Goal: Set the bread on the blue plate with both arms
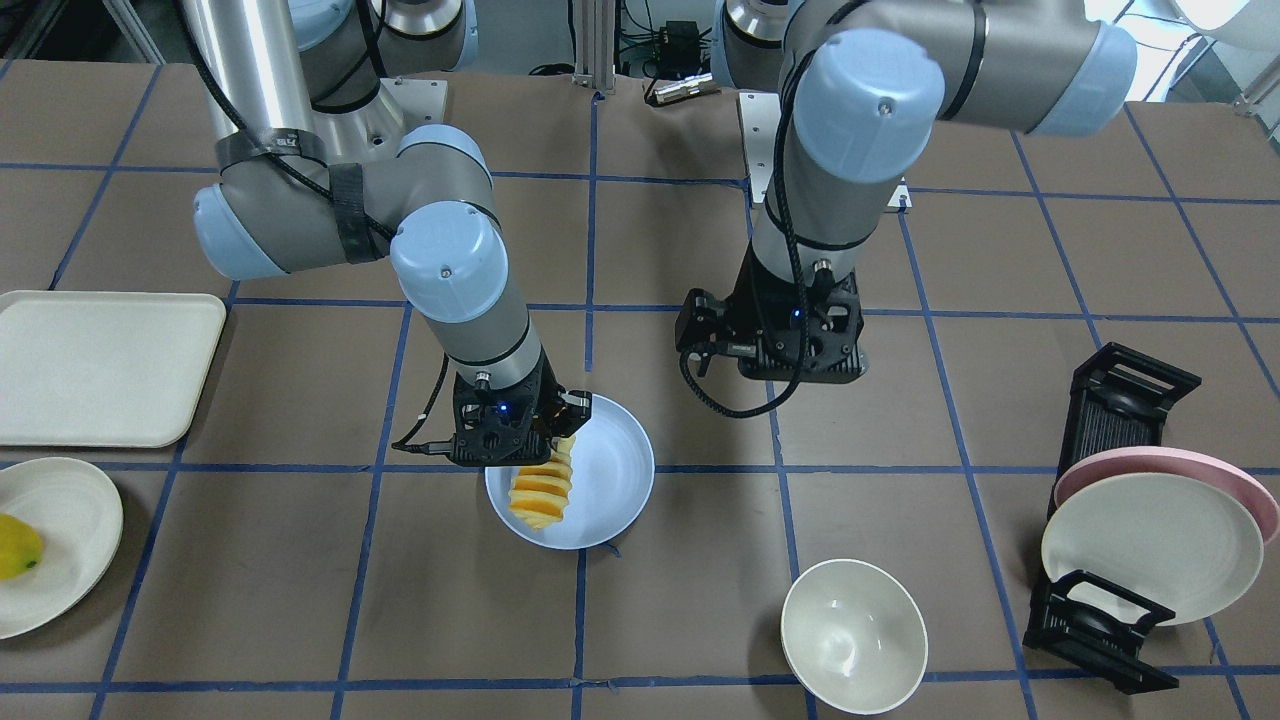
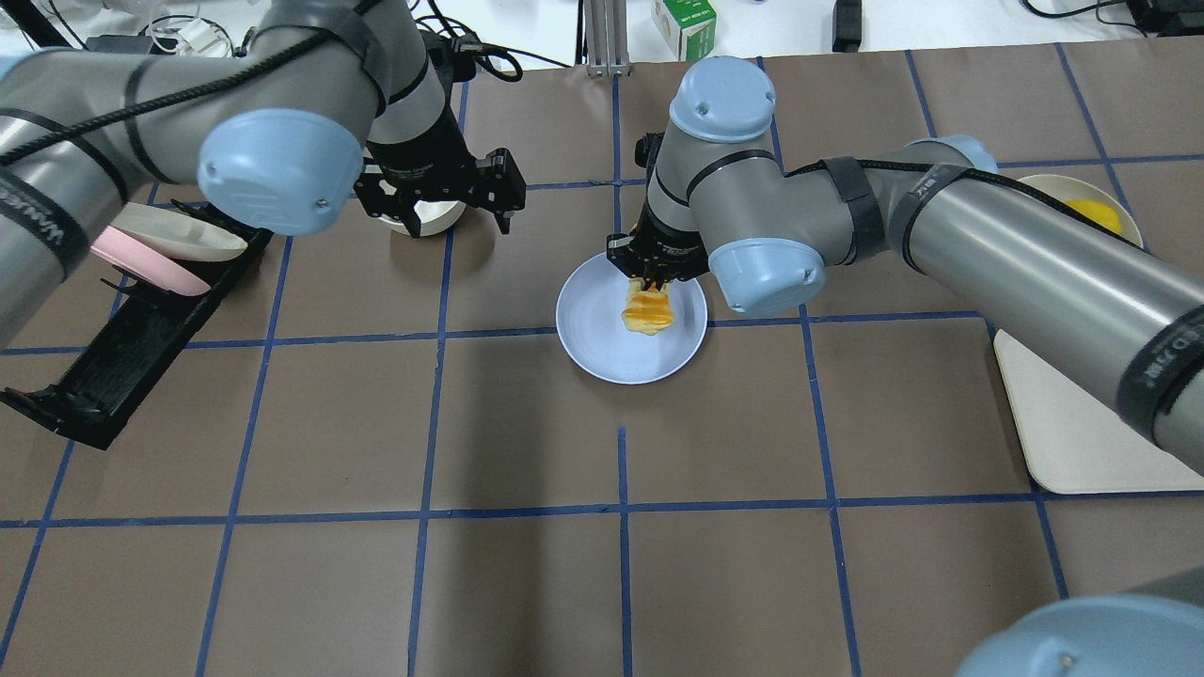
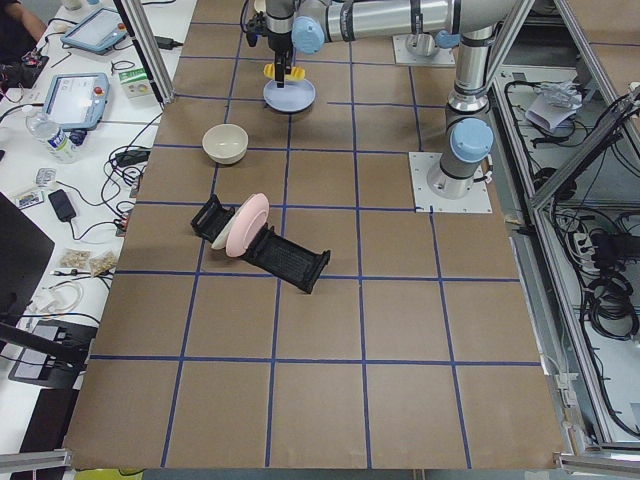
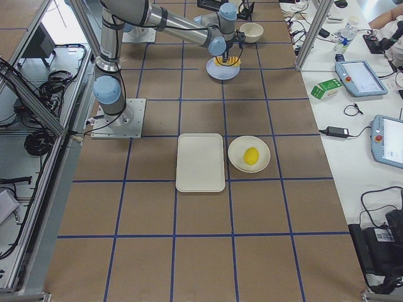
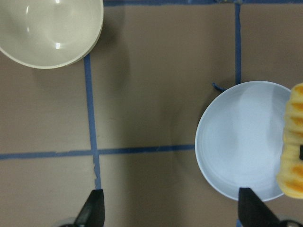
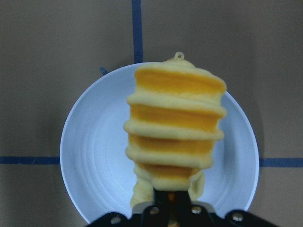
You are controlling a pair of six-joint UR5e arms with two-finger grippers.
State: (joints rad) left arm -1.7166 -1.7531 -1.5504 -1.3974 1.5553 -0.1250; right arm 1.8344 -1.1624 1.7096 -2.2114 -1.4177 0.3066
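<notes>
Bread (image 6: pixel 175 127) fills the middle of the right wrist view, gripped at the frame's bottom edge by the right tool (image 2: pixel 651 277), which is clenched on it. It hangs over the blue plate (image 6: pixel 94 156); whether it touches the plate I cannot tell. From overhead the plate sits just above the bench's (image 2: pixel 527 583) centre. At upper left the left tool (image 2: pixel 450 209) is released, jaws wide apart above a white bowl (image 5: pixel 47 28).

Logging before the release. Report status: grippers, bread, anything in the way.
Right gripper shut on bread. Left gripper open, empty, off to the plate's side. Bread held roughly level over blue plate, not released. Plate bare beneath it.
</notes>
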